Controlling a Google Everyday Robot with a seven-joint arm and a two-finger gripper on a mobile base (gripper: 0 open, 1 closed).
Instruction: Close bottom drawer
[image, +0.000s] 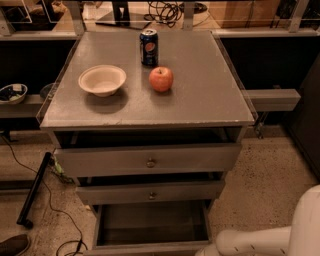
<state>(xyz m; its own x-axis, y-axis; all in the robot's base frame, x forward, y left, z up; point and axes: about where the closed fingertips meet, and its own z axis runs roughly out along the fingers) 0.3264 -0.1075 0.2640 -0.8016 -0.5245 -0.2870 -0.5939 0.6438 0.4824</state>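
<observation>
We judge the closing push not yet begun: the bottom drawer (150, 222) stands pulled far out at the bottom centre of the frame, its plain box open to us and its front panel at the very bottom edge. The white arm (260, 240) reaches in from the lower right toward that front, but the gripper lies beyond the bottom edge, so we cannot tell how it is set. The next move, as we see it, calls for contact on the front panel and a straight push toward the cabinet (an off-centre shove might skew the box on its runners). The middle drawer (150, 192) and top drawer (150, 159) above stand slightly out. The only brand we read is the Pepsi mark on the blue can (148, 47), upper centre, behind the apple (161, 79)
</observation>
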